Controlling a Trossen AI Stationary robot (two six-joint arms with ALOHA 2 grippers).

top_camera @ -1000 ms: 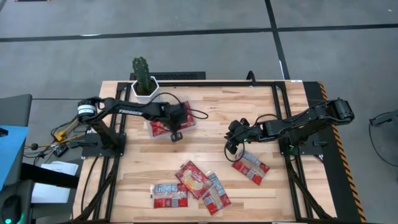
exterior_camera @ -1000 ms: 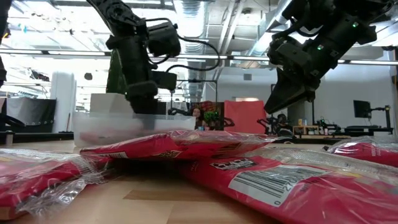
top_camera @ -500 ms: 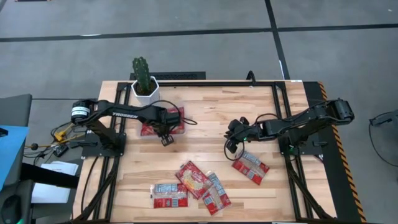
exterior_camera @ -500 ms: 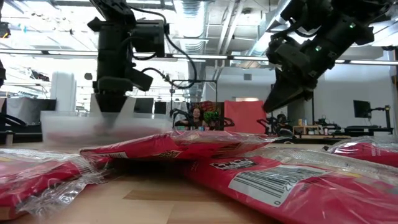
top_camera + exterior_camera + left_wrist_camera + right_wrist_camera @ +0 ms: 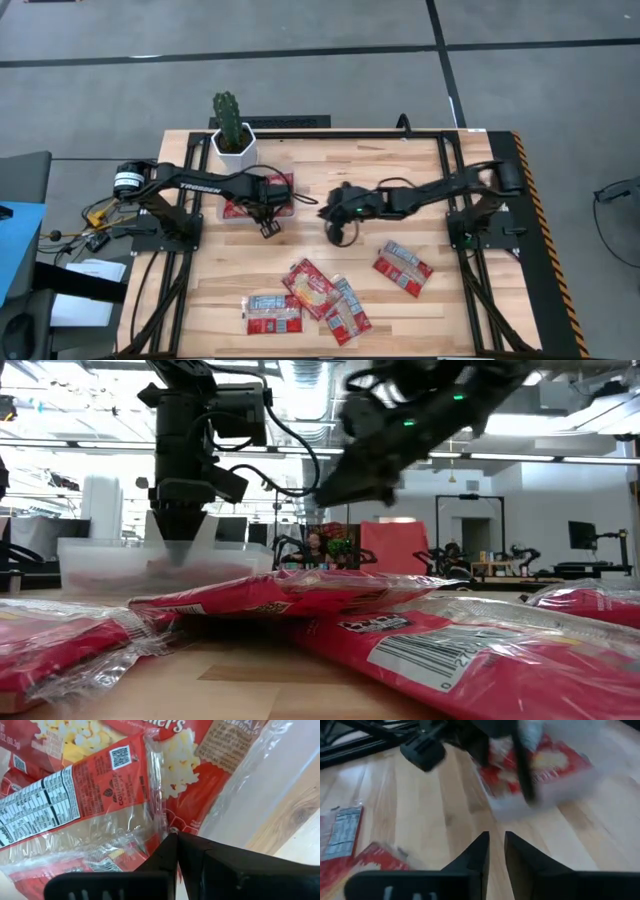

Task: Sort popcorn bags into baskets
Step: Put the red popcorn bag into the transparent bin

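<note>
The clear plastic tray (image 5: 232, 214) sits left of centre and holds red popcorn bags (image 5: 100, 785). My left gripper (image 5: 269, 226) points down at the tray's near rim, shut on it. My right gripper (image 5: 332, 224) hovers right of the tray above bare wood, its fingers (image 5: 480, 851) a narrow gap apart and empty. Several more bags lie flat nearer the front: one to the right (image 5: 403, 267), three together (image 5: 310, 288). In the low view those bags (image 5: 420, 640) fill the foreground, with the tray (image 5: 100, 565) behind them. My left gripper (image 5: 174, 834) is shut on the tray's near wall at its rim (image 5: 172, 828), coming from above with the fingers pointing down (image 5: 180, 545). The clear wall between the fingers hardly shows. The tray rests flat on the table.
A white pot with a cactus (image 5: 232, 140) stands at the far left corner, just behind the tray. A black frame (image 5: 440, 135) runs round the table's edges. Bare wood lies between the tray and the bags in front.
My left gripper has moved toward the table's left, still shut, and the tray has slid along the table with it. My right gripper has swung left from above the right-hand bag, across the middle, toward the tray.
</note>
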